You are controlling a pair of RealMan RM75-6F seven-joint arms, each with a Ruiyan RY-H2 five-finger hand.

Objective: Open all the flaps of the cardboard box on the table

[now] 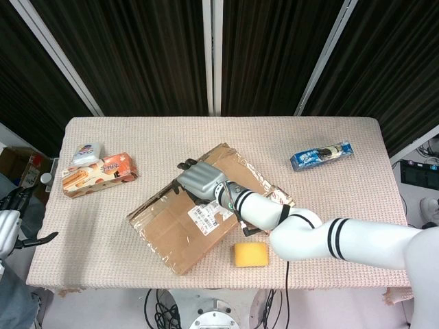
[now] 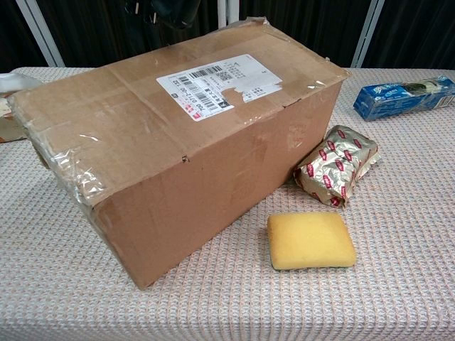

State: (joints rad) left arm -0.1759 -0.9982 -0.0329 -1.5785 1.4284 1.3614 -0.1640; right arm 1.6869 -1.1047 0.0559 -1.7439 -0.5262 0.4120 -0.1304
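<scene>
The cardboard box lies lengthwise in the middle of the table, its taped top with a white shipping label facing up. My right hand sits at the far long edge of the top, its dark fingers hooked over that edge. In the chest view the far edge of the top stands raised, so the top slopes down toward the camera. My left hand hangs off the table's left side with its fingers apart and nothing in it.
A yellow sponge lies in front of the box's right end, with a foil snack pack just behind it. A blue biscuit pack lies at the far right. An orange snack box and a white packet sit far left.
</scene>
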